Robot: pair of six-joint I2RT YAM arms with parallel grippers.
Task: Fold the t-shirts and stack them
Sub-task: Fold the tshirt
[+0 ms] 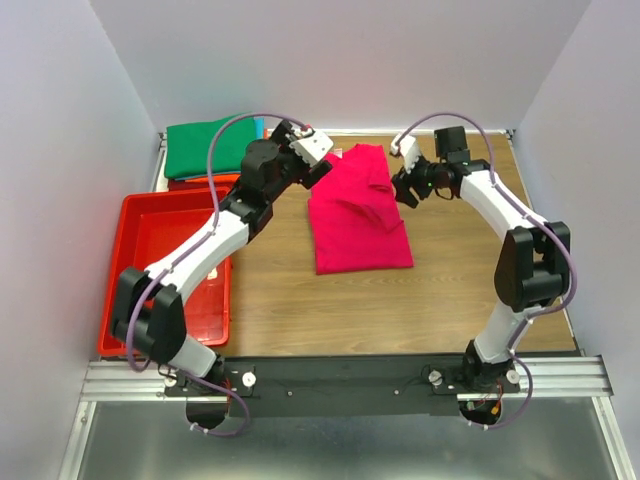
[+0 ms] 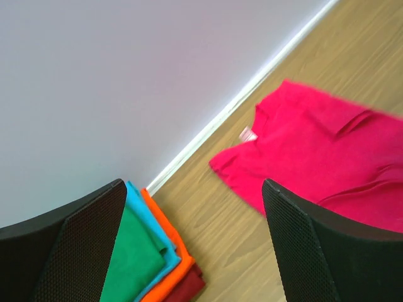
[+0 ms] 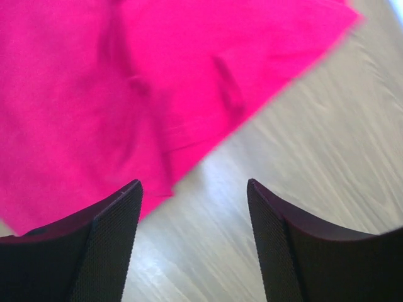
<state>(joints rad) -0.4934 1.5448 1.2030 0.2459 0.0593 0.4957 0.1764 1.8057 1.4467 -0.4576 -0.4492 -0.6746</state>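
Left gripper (image 2: 194, 189) hangs with its fingers spread wide and nothing between them, just off the collar end of the magenta t-shirt (image 1: 355, 215). The right gripper (image 3: 194, 185) is lower, on the shirt's other side, jaws clearly apart and likewise empty, with the pink cloth under and to the left of its fingertips and bare table (image 1: 400, 310) to the right. So the shirt lies flat between the two grippers, touching neither as far as I can see.

It is already a longish rectangle with soft creases running down it, which I take to be a fold partly made. With the left gripper held high and the right one lower beside the shirt's right edge, the pair is not placed to pinch the far end and bring it over in a single even fold.

Off to the left gripper's left sits the stack of folded shirts (image 2: 151, 264), green on top, then teal, orange and dark red. It is close enough to slide the pink one across once it is folded. The red tray (image 1: 170, 240) lies nearer the arm's base.
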